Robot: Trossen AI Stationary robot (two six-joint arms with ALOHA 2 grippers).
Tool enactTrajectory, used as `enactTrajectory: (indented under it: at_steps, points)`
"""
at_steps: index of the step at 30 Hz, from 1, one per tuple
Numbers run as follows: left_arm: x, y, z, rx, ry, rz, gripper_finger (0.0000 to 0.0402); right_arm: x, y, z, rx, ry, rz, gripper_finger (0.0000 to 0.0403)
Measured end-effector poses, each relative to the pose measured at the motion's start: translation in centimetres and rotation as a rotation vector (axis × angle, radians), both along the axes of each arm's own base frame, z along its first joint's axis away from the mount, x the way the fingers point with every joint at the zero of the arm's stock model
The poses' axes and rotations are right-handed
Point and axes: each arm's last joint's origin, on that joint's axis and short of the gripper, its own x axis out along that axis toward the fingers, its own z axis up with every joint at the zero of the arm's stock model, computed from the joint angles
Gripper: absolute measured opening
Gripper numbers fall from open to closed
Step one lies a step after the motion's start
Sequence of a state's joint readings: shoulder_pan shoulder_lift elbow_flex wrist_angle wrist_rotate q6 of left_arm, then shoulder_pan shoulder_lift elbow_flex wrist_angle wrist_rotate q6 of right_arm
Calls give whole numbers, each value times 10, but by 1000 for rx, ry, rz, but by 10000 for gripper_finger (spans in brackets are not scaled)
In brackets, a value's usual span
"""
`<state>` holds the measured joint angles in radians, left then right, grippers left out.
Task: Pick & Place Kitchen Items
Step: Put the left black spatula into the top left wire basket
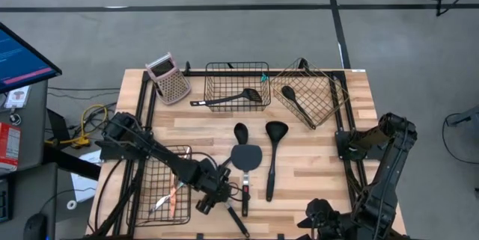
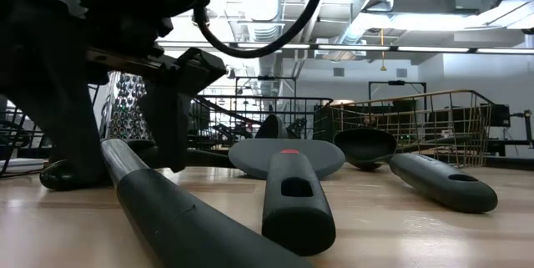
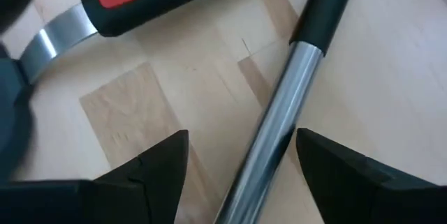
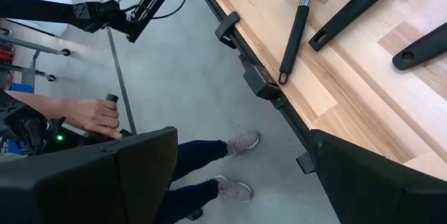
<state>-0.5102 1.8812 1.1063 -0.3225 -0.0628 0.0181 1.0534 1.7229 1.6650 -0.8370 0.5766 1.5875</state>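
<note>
While the left gripper (image 1: 222, 199) hangs low over the front of the table (image 1: 314, 158) with its fingers (image 3: 157, 165) spread and nothing between them but air and a utensil's shaft, the step in hand looks like picking up the thin tool (image 1: 238, 221) that lies there, a silver rod with a black grip. To do it well, the fingers should drop evenly to either side of the rod and close across it, not along it. The rod sits nearer one finger than the other, so a small sideways shift first would help. It is round and smooth, so a squeeze off centre may roll it away.

Other utensils are scattered about: a spatula (image 1: 245, 158) with a red mark on its handle just beside the tool, a ladle (image 1: 274, 139) and a spoon (image 1: 240, 134) farther back, one more in the black basket (image 1: 236, 84), one in the gold basket (image 1: 308, 98).

The left wrist view best shows how the rod lies between the fingers; from above the arm hides this. The high and low views show the baskets and the grater (image 1: 168, 79). The right gripper (image 4: 237, 175), open and empty, waits past the front edge, where its own view shows a person's hand (image 4: 98, 118) on a control.
</note>
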Motion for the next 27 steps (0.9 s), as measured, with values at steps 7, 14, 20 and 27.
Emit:
enactTrajectory:
  at_steps: [7, 14, 20, 27]
  points:
    - [-3, 4, -5, 10, 20, 0, 184, 0, 0, 0, 6, -3, 0, 317]
    - [-7, 7, -11, 14, 41, 14, 133, 1, 0, 0, 7, -3, -2, 317]
    - [-6, 9, -10, 26, 35, 10, 46, 1, 0, 0, 11, -5, -10, 317]
    - [-5, 8, -5, 11, -7, 28, 38, 2, -1, 1, 2, -25, -31, 317]
